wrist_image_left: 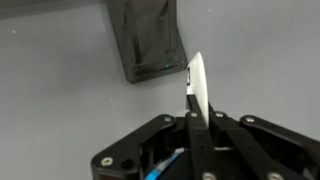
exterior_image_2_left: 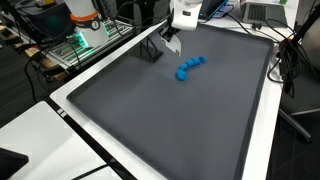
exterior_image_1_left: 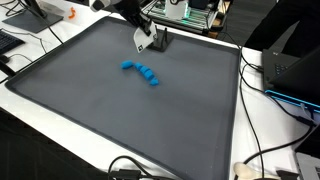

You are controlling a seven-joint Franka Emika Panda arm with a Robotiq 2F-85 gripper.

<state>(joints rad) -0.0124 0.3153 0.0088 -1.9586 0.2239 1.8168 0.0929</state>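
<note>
My gripper [exterior_image_1_left: 150, 33] hovers over the far part of a dark grey mat [exterior_image_1_left: 100, 115] and is shut on a thin white flat piece [wrist_image_left: 197, 88], held edge-on between the fingers. The piece also shows in both exterior views [exterior_image_1_left: 143, 42] [exterior_image_2_left: 172, 43]. A small black open-sided holder [wrist_image_left: 148, 40] stands on the mat just beyond the piece, close beside it in both exterior views [exterior_image_1_left: 161, 43] [exterior_image_2_left: 150, 53]. A blue curved chain-like object [exterior_image_1_left: 141, 72] lies on the mat a short way from the gripper [exterior_image_2_left: 180, 22], and it also shows in an exterior view [exterior_image_2_left: 189, 67].
The mat [exterior_image_2_left: 180, 125] lies on a white table [exterior_image_1_left: 270, 130]. Cables [exterior_image_1_left: 262, 160] run along the table's edge. Electronics and a green-lit device [exterior_image_2_left: 78, 42] stand behind the mat. A dark laptop-like unit [exterior_image_1_left: 295, 75] sits off the mat's side.
</note>
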